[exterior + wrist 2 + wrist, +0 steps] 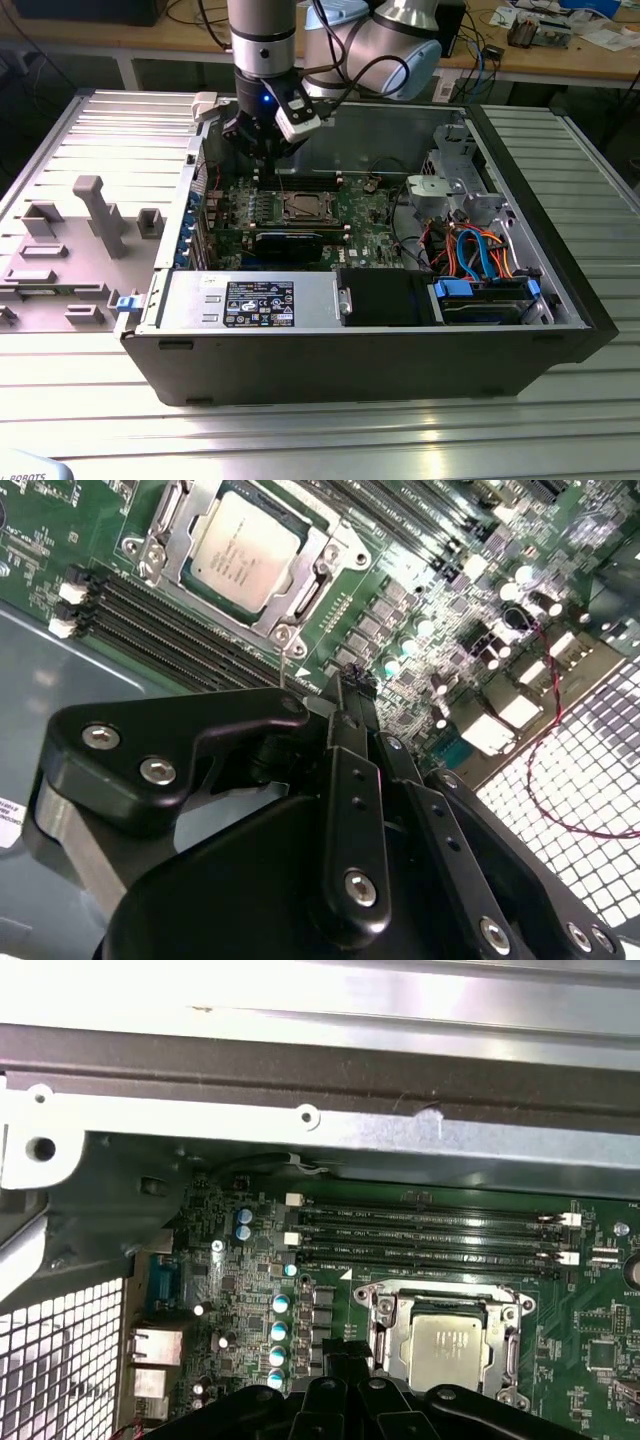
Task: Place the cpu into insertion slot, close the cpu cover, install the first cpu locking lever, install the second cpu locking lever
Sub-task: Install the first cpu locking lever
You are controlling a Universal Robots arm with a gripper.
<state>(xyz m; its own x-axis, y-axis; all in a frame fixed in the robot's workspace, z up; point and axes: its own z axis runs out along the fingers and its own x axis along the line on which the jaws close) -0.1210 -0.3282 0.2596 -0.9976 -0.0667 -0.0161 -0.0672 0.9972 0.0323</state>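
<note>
Silver-grey square cpu (243, 548) flat inside the insertion slot (399, 1332) — silvery cpu cover (176, 520) down around its edges

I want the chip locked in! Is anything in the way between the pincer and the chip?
Nothing visible is. In the second wrist view the pincer hangs over the motherboard, just beside the cpu, which already lies in the insertion slot.
</note>
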